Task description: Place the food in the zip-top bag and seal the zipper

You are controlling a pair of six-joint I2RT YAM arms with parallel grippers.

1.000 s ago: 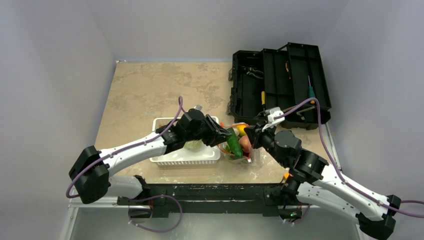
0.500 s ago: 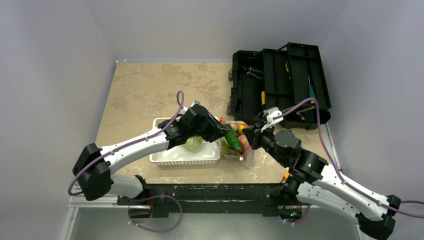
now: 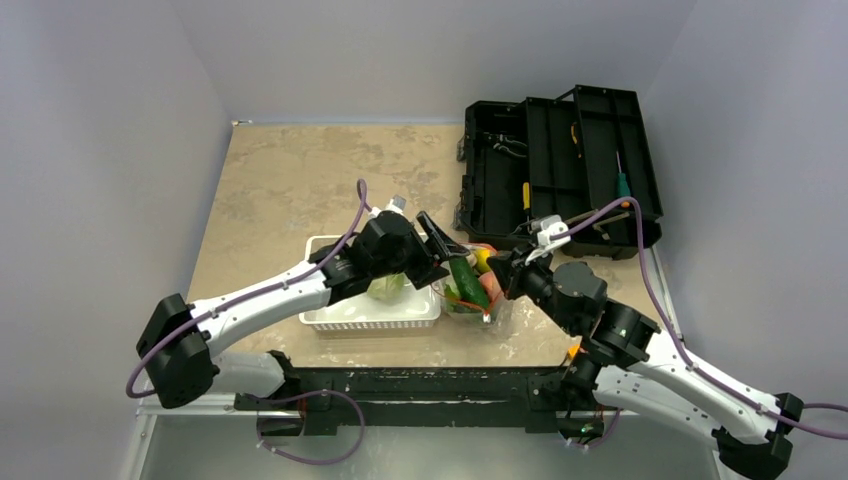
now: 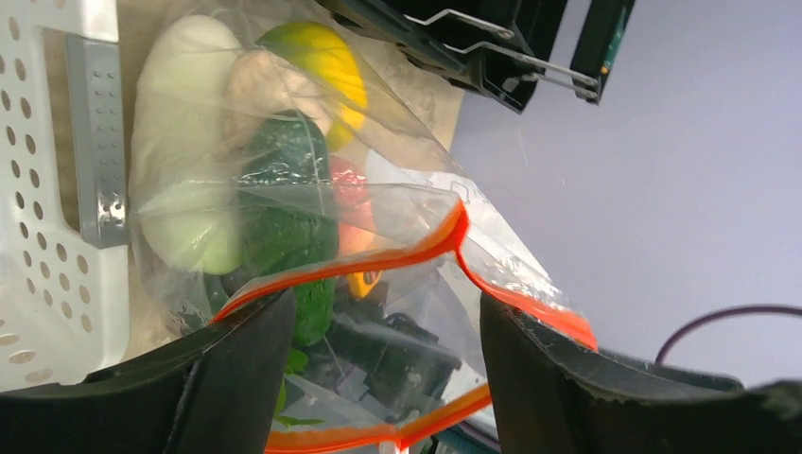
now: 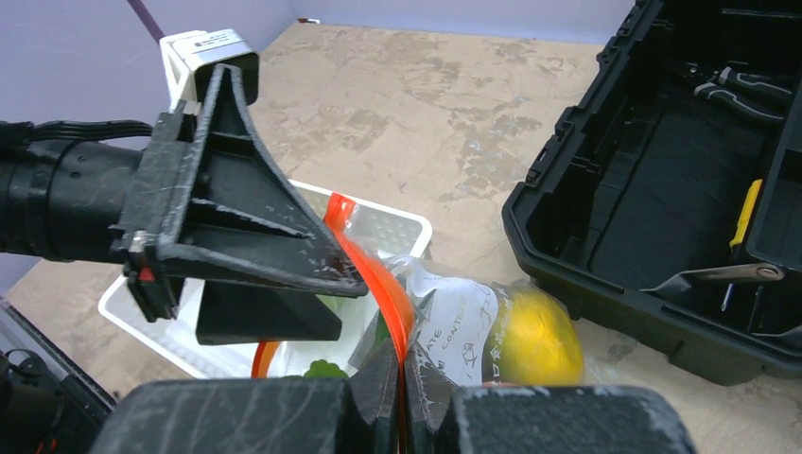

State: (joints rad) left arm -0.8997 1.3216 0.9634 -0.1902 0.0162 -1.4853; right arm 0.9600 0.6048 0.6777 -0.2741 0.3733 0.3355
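Note:
The clear zip-top bag (image 3: 472, 296) stands just right of the white basket, propped up between my two grippers. Inside it, the left wrist view shows a white radish (image 4: 184, 142), a yellow-green mango (image 4: 326, 66) and a green cucumber (image 4: 284, 199). My left gripper (image 4: 383, 378) is open, its fingers (image 4: 236, 378) spread on either side of the bag's gaping mouth, and the orange-red zipper (image 4: 378, 262) runs across between them. My right gripper (image 5: 402, 378) is shut on the zipper (image 5: 378, 274) at the bag's right edge. A green cabbage (image 3: 386, 288) lies in the basket.
The white slatted basket (image 3: 340, 315) sits left of the bag, under my left wrist. A black toolbox (image 3: 560, 170) lies open at the back right with tools inside, close behind the bag. Bare tabletop (image 3: 300, 180) stretches to the back left.
My left gripper has opened wide and lifted slightly toward the back. The cucumber it was carrying now rests inside the bag. The right gripper has kept its hold.

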